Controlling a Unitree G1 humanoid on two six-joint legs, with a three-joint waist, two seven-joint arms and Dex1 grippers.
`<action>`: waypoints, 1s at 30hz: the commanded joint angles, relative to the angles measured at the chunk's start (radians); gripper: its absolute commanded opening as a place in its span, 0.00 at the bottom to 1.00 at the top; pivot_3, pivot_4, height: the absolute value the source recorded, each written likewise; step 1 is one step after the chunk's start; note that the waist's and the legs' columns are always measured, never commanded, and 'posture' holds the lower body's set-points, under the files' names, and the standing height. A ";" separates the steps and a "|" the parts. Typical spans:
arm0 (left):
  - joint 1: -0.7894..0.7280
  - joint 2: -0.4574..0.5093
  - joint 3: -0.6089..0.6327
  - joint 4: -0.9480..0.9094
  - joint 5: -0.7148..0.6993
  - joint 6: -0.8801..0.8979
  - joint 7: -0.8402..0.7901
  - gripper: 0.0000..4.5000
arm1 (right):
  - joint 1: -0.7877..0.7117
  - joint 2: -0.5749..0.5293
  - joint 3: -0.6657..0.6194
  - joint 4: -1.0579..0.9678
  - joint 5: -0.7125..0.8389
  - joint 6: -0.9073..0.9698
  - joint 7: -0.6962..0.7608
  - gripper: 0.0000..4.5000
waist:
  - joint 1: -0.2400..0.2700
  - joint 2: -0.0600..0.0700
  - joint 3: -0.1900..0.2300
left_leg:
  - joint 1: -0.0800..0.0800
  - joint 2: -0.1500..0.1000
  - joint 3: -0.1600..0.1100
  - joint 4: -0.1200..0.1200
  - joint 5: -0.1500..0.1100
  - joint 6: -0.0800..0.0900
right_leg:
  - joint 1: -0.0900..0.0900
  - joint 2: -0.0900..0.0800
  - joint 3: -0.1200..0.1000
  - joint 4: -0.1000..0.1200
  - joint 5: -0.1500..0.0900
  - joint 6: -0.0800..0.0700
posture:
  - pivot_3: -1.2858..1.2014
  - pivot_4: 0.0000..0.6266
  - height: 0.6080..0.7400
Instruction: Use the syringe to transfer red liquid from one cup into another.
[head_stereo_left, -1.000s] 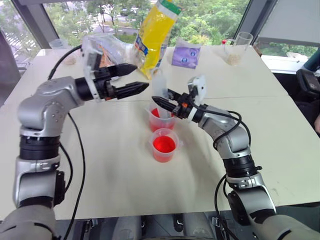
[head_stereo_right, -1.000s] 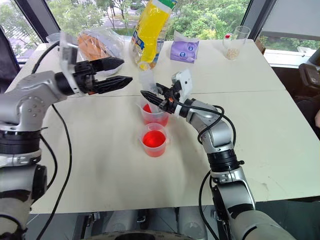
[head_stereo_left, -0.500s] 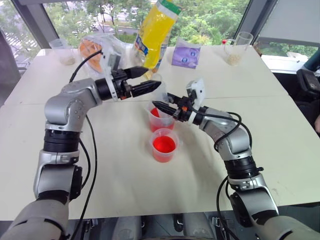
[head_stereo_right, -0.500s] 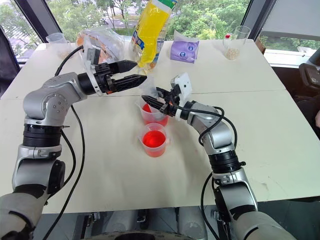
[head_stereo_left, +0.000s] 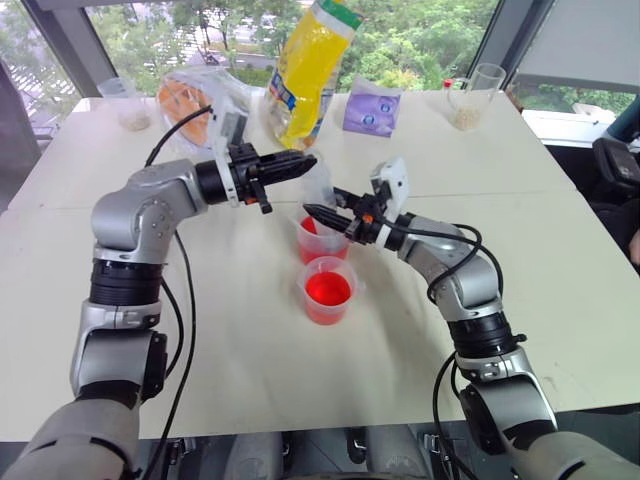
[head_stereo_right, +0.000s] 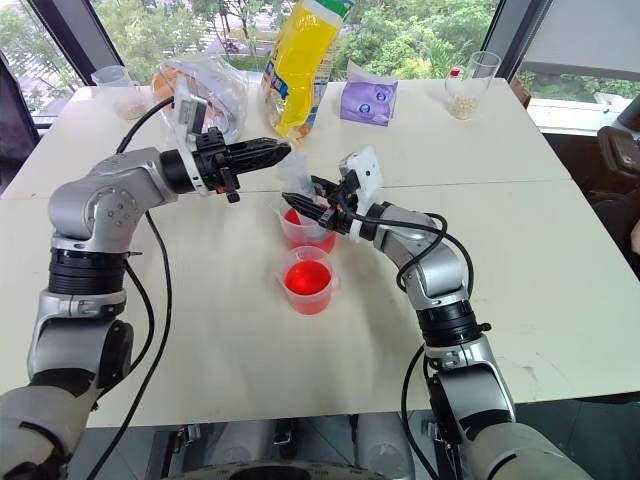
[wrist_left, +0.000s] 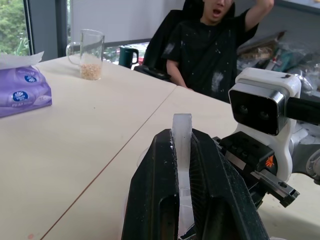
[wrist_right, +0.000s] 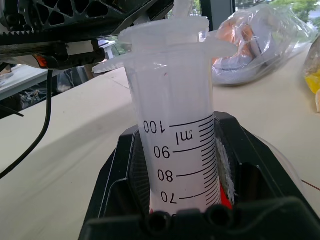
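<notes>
The syringe (wrist_right: 175, 125) is standing upright in the far cup (head_stereo_left: 322, 240), behind the near cup (head_stereo_left: 328, 290) of red liquid (head_stereo_left: 328, 288). The right wrist view is showing its printed scale and the right gripper (head_stereo_left: 322, 213) clamping the barrel; the left wrist view is showing the left gripper (wrist_left: 182, 150) pinching the whitish plunger (wrist_left: 182, 137). In the head views, the left arm is reaching level toward the right, and the right arm is pointing far and left.
</notes>
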 joint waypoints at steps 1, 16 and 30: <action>-0.033 0.000 0.020 -0.027 -0.018 -0.015 -0.009 0.01 | -0.023 0.003 0.002 -0.021 0.010 0.001 0.006 0.31 | 0.000 0.000 0.000 | 0.000 0.000 0.000 0.000 0.000 0.000 | 0.000 0.000 0.000 0.000 0.000 0.000 | 0.52 0.24 1.00; -0.201 0.046 0.082 0.106 0.012 -0.080 -0.011 0.01 | 0.005 0.000 0.030 -0.003 0.006 0.025 0.038 0.31 | 0.000 0.000 0.000 | 0.000 0.000 0.000 0.000 0.000 0.000 | 0.000 0.000 0.000 0.000 0.000 0.000 | 0.52 0.24 1.00; -0.227 0.073 0.095 0.141 0.032 -0.116 -0.018 0.01 | 0.032 0.006 0.043 -0.016 0.006 0.043 0.038 0.31 | 0.000 0.000 0.000 | 0.000 0.000 0.000 0.000 0.000 0.000 | 0.000 0.000 0.000 0.000 0.000 0.000 | 0.52 0.24 1.00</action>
